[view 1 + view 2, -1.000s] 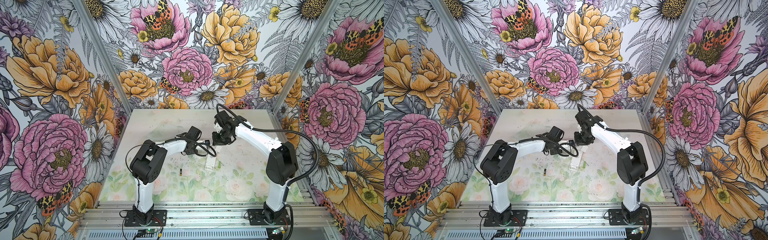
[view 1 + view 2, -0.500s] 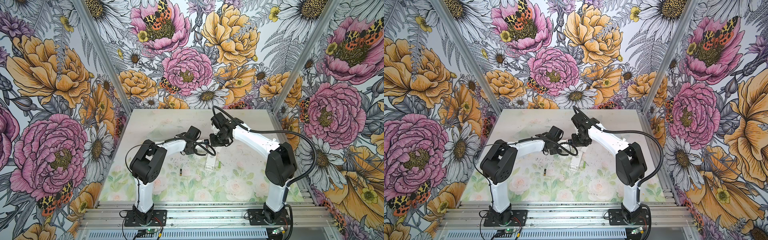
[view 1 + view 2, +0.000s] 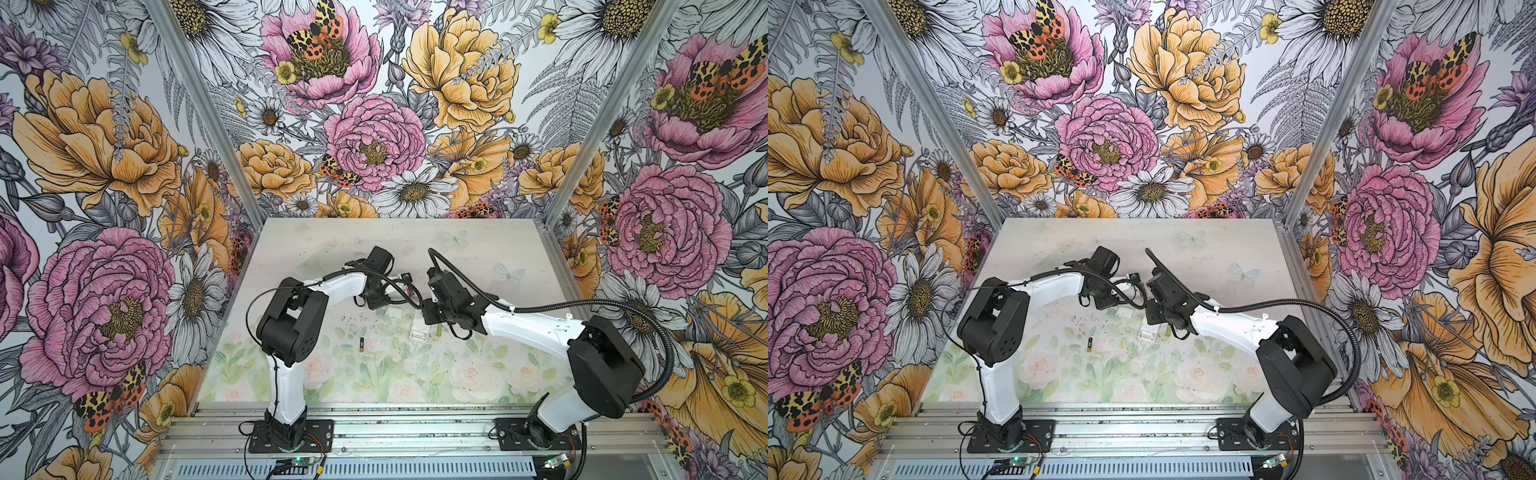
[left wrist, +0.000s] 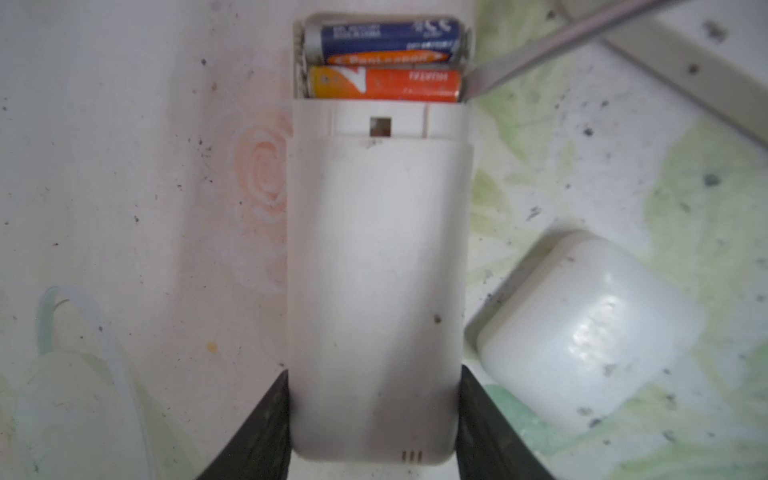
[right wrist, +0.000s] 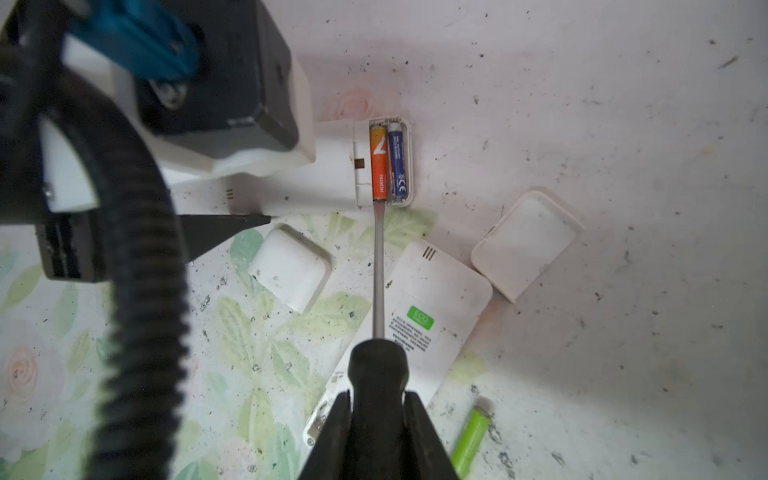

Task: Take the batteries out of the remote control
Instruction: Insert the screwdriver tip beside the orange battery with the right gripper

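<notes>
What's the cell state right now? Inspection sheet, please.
Surface: floral table mat, speckled with dark grit.
Job's things: orange battery and blue battery sit in the held remote, bay open; green battery and black battery lie loose on the mat.
Clutter: second remote and white covers, loose.
Grippers: left gripper shut on held remote; right gripper shut on screwdriver, tip at the orange battery's end.
Cables: black hose arcs over the right arm.
Surroundings: floral walls, metal front rail.
</notes>
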Robot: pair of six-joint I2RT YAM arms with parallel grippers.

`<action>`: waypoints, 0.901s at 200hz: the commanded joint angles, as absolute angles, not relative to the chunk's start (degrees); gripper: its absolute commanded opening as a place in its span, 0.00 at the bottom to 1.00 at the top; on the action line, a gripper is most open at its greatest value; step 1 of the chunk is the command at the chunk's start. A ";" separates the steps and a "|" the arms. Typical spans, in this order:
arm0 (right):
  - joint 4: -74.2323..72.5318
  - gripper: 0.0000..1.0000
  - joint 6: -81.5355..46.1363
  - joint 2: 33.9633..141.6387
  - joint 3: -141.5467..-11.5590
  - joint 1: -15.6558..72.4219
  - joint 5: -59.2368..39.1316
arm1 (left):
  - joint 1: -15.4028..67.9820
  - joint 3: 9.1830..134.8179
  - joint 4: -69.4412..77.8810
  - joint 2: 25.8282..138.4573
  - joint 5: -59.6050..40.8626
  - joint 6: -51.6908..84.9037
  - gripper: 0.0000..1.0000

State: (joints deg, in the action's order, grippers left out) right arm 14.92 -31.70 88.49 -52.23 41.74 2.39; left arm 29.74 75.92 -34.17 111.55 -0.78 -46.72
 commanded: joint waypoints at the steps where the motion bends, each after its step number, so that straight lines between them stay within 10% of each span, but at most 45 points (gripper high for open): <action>1: -1.84 0.00 -32.96 87.05 -45.93 44.32 1.67 | 30.72 78.07 -36.36 111.74 -14.56 -46.12 0.14; 180: -29.28 0.00 -27.89 85.70 -34.54 50.65 19.45 | 28.27 78.74 -38.50 112.06 -16.94 -43.68 0.10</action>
State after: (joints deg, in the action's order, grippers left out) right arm -17.02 -29.91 86.65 -33.76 49.87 19.00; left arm 26.70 77.06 -37.60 111.55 -9.96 -41.89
